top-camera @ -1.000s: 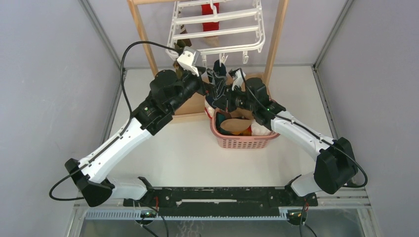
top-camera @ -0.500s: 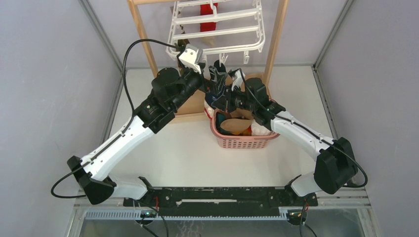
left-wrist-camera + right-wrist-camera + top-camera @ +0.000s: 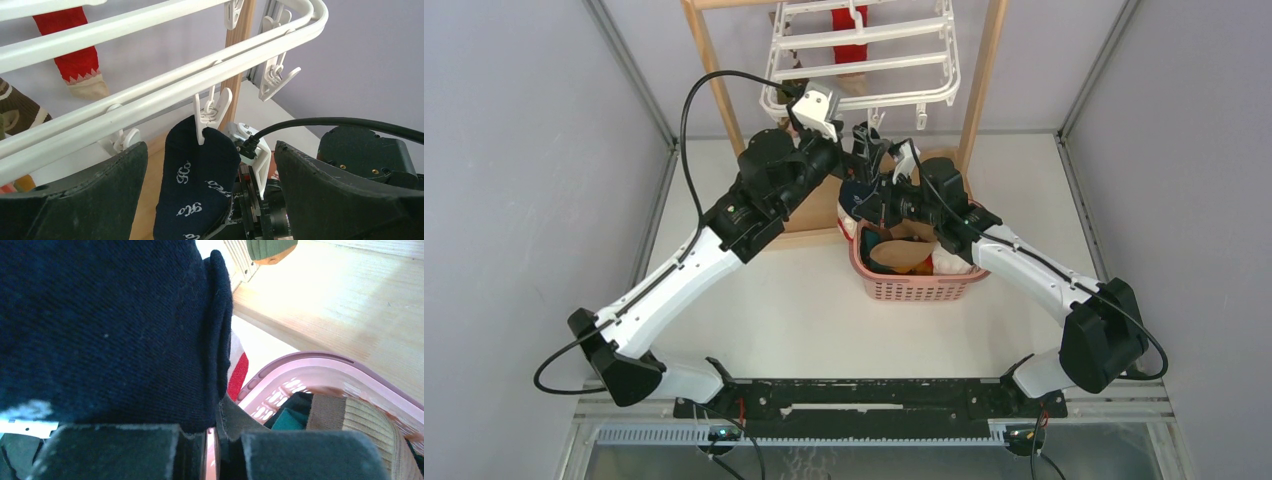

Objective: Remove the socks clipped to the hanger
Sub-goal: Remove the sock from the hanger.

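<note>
Up at the back, the hanger (image 3: pixel 879 68) hangs inside the wooden frame (image 3: pixel 714 75), with a red sock (image 3: pixel 70 45) and a striped sock (image 3: pixel 15 107) clipped to it. Below sits the pink basket (image 3: pixel 919 288), holding loose socks. My right gripper (image 3: pixel 210 450) is pinching the lower part of the navy sock (image 3: pixel 197 185). My left gripper (image 3: pixel 207 150) is spread wide either side of it, just under the clip (image 3: pixel 210 112). I'd raise the left, squeeze the clip's wings, then draw the sock straight down so the rack doesn't swing.

White cursive lettering is printed repeatedly across the navy sock (image 3: pixel 200 165); the letters are too looped and small to be read with certainty.
</note>
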Tool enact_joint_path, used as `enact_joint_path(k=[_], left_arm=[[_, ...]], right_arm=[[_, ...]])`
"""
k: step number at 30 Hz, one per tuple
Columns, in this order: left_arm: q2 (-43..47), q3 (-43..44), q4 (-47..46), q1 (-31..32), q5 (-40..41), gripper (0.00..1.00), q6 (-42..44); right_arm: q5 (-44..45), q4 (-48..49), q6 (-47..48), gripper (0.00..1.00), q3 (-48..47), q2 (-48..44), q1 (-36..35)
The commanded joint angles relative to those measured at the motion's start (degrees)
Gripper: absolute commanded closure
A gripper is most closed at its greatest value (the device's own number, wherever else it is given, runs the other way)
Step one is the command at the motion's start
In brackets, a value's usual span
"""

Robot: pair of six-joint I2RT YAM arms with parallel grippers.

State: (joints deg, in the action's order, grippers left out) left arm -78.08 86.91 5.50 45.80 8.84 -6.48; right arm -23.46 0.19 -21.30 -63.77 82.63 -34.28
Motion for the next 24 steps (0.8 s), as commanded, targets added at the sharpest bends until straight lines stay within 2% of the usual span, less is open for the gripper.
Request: enact_joint_path(k=[1, 10, 24], left_arm=[[1.68, 2.74, -0.16, 0.30, 1.05, 0.00, -0.36], [3.00, 2.04, 0.11, 0.22, 0.55, 0.00, -0.17], [-2.33, 3.96, -5.19, 0.23, 2.05, 0.00, 0.59]], right_arm=[[-0.25, 1.14, 0.16, 0.91, 0.01, -0.65, -0.61], [-0.27, 0.68, 0.09, 0.92, -0.04, -0.69, -0.61], [-0.35, 0.35, 0.22, 0.92, -0.04, -0.98, -0.71]])
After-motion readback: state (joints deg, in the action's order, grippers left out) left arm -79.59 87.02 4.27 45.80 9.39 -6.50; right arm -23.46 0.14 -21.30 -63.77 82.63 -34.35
